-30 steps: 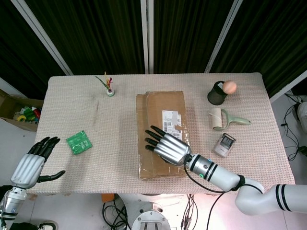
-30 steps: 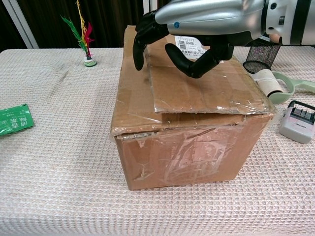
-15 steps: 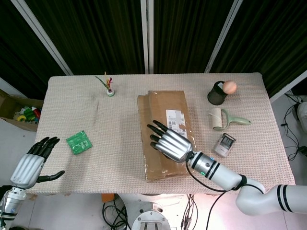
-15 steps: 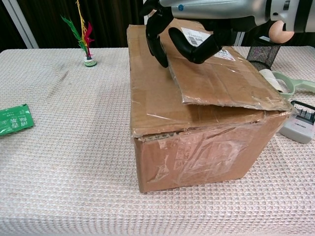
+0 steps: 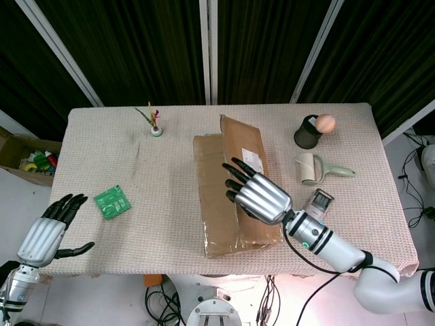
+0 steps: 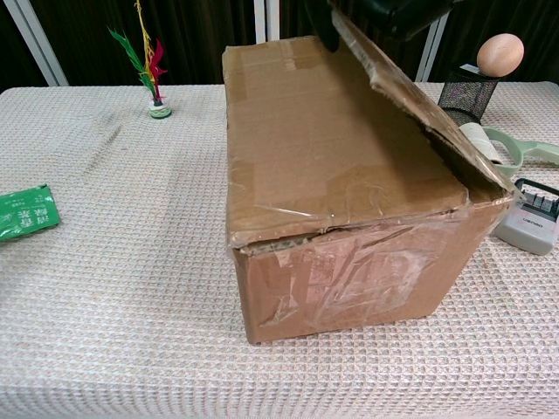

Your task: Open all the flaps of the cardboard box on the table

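The brown cardboard box (image 5: 217,204) stands mid-table, its taped front face (image 6: 349,262) toward the chest view. Its left top flap (image 6: 314,131) lies flat. The right top flap (image 5: 243,146) is raised at a slant, hinged along the box's right edge (image 6: 419,105). My right hand (image 5: 262,197) is over that flap with its dark fingers hooked around the free edge, and only part of it shows at the top of the chest view (image 6: 384,10). My left hand (image 5: 47,231) hangs open off the table's near-left corner, holding nothing.
A green packet (image 5: 112,202) lies left of the box. A feather shuttlecock (image 5: 155,124) stands at the back left. Right of the box are a black mesh cup (image 5: 309,134) with an egg (image 6: 500,54) on it, a lint roller (image 5: 316,168) and a small grey device (image 6: 528,216).
My right hand has lifted the right flap from lying flat to a steep slant and risen toward the right. The box has shifted and turned slightly. The left hand has barely moved.
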